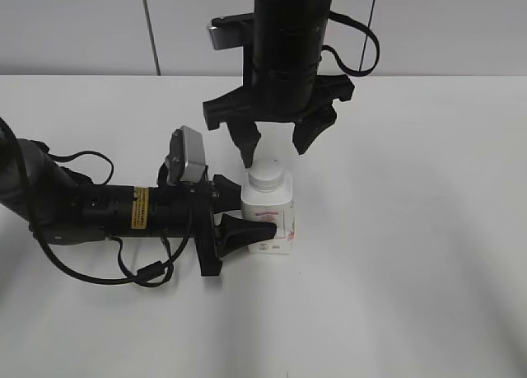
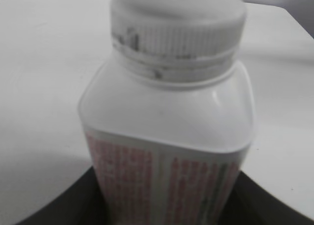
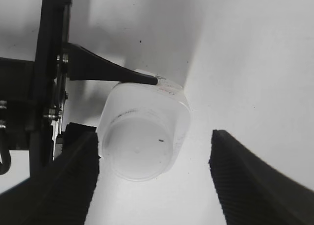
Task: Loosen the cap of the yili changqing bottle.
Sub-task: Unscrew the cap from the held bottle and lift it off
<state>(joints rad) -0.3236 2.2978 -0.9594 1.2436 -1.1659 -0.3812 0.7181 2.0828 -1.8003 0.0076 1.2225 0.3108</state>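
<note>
The yili changqing bottle (image 1: 269,217) stands upright on the white table, squarish and white with a red-printed label. Its ribbed white cap (image 1: 266,175) sits on the neck. My left gripper (image 1: 251,207) reaches in from the left and is shut on the bottle's body, one finger on each side. In the left wrist view the bottle (image 2: 167,122) and cap (image 2: 176,24) fill the frame, with dark fingers (image 2: 54,208) at the bottom corners. My right gripper (image 1: 278,147) hangs open just above the cap. From the right wrist the cap (image 3: 137,149) lies between the spread fingers (image 3: 255,181), nearer the left one.
The left arm (image 1: 90,209) and its cables lie along the table at the left. The right arm (image 1: 284,40) comes down from the back. White tabletop (image 1: 412,271) surrounds the bottle, and a grey wall runs behind.
</note>
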